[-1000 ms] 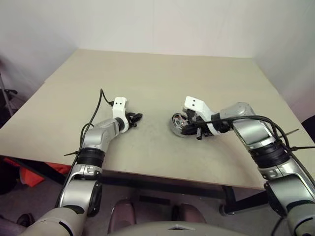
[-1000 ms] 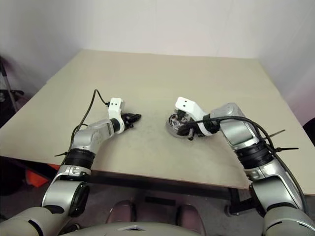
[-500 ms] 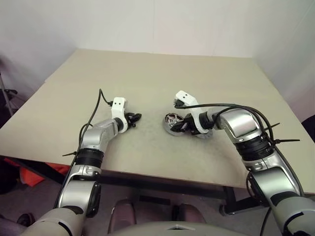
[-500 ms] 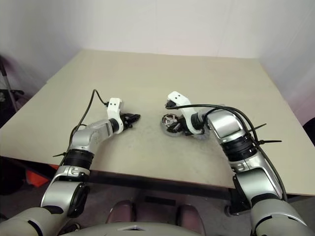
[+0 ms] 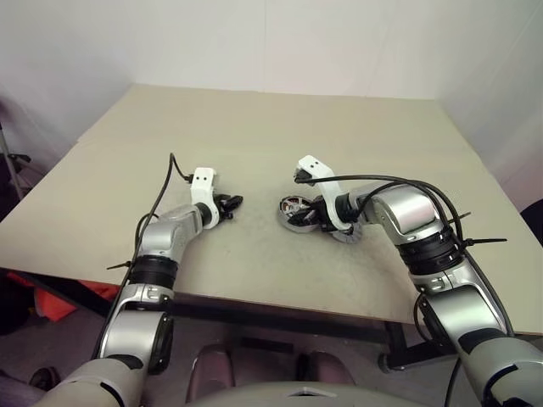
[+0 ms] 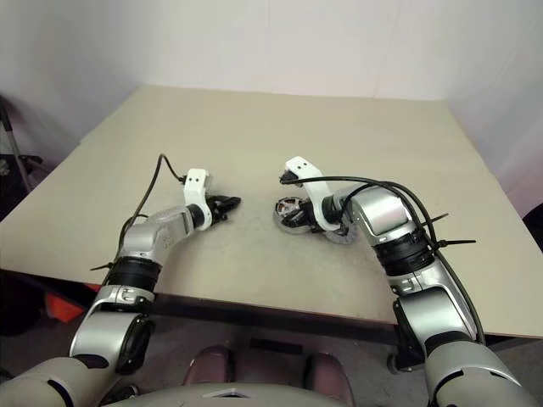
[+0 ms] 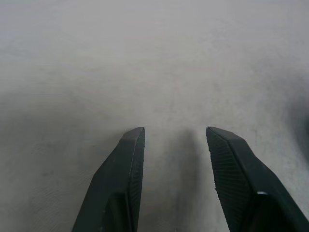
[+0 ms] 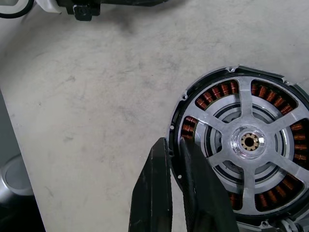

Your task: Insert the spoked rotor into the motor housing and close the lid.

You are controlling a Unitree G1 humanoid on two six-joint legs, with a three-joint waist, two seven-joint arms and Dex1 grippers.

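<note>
- The left end effector (image 7: 174, 140) hovers just above the bare beige worktop (image 5: 254, 144), its two black fingers (image 7: 120, 183) spread apart with nothing between them.
- The right end effector (image 8: 175, 145) sits at the rim of the motor housing (image 8: 179, 104), fingers nearly together, one outside the rim and one just inside it over the copper windings.
- The spoked rotor (image 8: 248, 140) lies seated inside the motor housing, just ahead of the right fingertips.
- The lid (image 5: 348, 232) lies flat on the worktop under the right wrist, just behind that end effector.
- The two end effectors are well apart.
</note>
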